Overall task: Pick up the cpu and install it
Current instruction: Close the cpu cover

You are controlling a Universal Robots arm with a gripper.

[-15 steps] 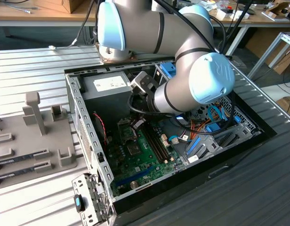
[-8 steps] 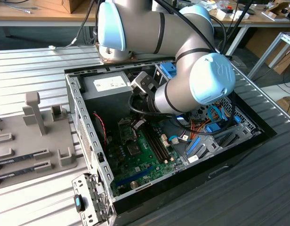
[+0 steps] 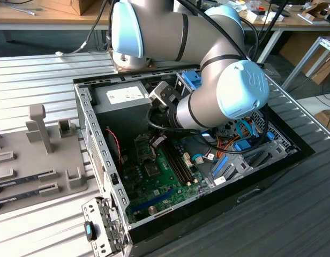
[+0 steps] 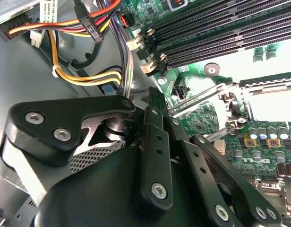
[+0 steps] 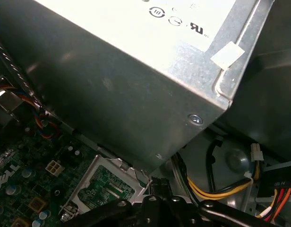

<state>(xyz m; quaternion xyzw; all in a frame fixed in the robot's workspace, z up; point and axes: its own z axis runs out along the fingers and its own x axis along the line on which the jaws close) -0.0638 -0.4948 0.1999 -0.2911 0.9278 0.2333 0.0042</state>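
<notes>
The cpu is hard to place. In the second wrist view the socket (image 4: pixel 230 101) on the green board (image 4: pixel 202 120) has a pale, shiny square in its middle. I cannot tell if that is the chip lying there or just the bare socket.

The metal frame (image 5: pixel 96 168) that holds the chip down looks lifted up, not shut. So I think the job is not finished. Whether the chip is in yet, I cannot say.

The end effector (image 4: pixel 155 146) is down inside the computer case (image 3: pixel 82 107), just beside the socket, and its black bars are close up in both wrist views. It is fully shut, and it has hold of nothing.

Near the socket are the long black memory slots (image 4: pixel 221 28). A bunch of yellow, red and orange wires (image 4: pixel 84 75) runs past on the other side. The big grey power box (image 5: pixel 136 71) sits right above the socket corner.

From where I stand, the big arm (image 3: pixel 208 80) bends over the open case. The case lies on a ribbed metal tabletop (image 3: pixel 42 69). On the exterior view's left there is a grey tray (image 3: pixel 36 160) with slots and posts.
</notes>
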